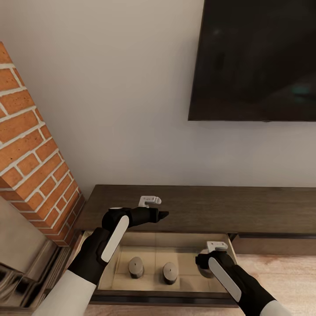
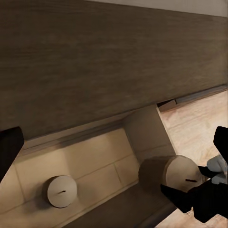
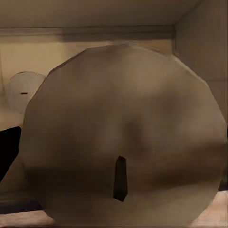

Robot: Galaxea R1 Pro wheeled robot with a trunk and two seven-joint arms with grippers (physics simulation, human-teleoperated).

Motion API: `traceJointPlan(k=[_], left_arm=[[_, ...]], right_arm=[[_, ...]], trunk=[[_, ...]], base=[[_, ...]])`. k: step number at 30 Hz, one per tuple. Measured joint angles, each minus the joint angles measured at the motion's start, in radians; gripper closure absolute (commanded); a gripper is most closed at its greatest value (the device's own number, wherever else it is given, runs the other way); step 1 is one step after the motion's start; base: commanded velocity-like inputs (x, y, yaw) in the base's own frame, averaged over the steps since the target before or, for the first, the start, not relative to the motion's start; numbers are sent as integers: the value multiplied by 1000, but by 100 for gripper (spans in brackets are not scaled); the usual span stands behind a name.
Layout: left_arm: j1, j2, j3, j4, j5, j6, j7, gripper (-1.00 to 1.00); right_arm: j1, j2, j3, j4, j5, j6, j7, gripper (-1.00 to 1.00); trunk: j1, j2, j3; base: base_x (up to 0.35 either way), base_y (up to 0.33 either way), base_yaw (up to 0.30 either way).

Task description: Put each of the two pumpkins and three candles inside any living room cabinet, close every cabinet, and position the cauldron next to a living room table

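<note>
Cabinet: long, low, dark-brown wood unit against the pale wall, with one drawer pulled open and showing a pale wood interior.
Candles in the drawer: two stubby candles stand upright on the drawer floor, one toward the left, the other just beside it (a small gap between them).
Third candle: at the drawer's right end, held at the right claw; in the right wrist view its flat round top and dark wick slit loom very close.
Right claw: lowered into the drawer's right end, closed around the third candle.
Left claw: hovering above the cabinet top, behind the open drawer, holding nothing; whether its jaws are parted cannot be told.
Surroundings: a red brick fireplace stands left of the cabinet, and a dark TV screen hangs on the wall above.
</note>
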Motion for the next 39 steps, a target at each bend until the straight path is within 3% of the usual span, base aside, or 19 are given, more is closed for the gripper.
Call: traceJointPlan(k=[2,4,5,8,11,17,24,28,36,39], left_arm=[[0,0,0,0,0,0,0,-100],[0,0,0,0,0,0,0,-100],[0,0,0,0,0,0,0,-100],[1,-1,-1,2,0,-1,1,-100],[1,-1,0,19,-1,-5,1,-100],[1,-1,0,29,-1,-7,1,-100],[1,-2,0,30,-1,-8,1,-100],[1,-2,0,32,-1,-9,1,-100],[1,-3,0,33,-1,-10,2,-100],[0,-3,0,33,0,-11,2,-100]], right_arm=[[-21,2,2,45,5,-5,81,100],[-29,3,2,68,41,-7,151,100],[-33,4,2,78,118,-7,199,100],[-34,8,1,86,194,-7,235,100],[-35,19,0,102,227,-9,254,100],[-71,28,0,209,242,-27,271,100],[-142,31,0,391,253,-139,442,100],[-147,37,0,412,279,-165,454,100],[-164,57,1,499,290,-219,461,100],[-185,80,2,560,291,-254,462,100]], trunk=[[0,0,0],[0,0,0],[0,0,0],[0,0,0],[0,0,0],[0,0,0],[0,0,0],[0,0,0],[0,0,0],[0,0,0]], base=[[0,0,0],[0,0,0],[0,0,0],[0,0,0],[0,0,0],[0,0,0],[0,0,0],[0,0,0],[0,0,0],[0,0,0]])
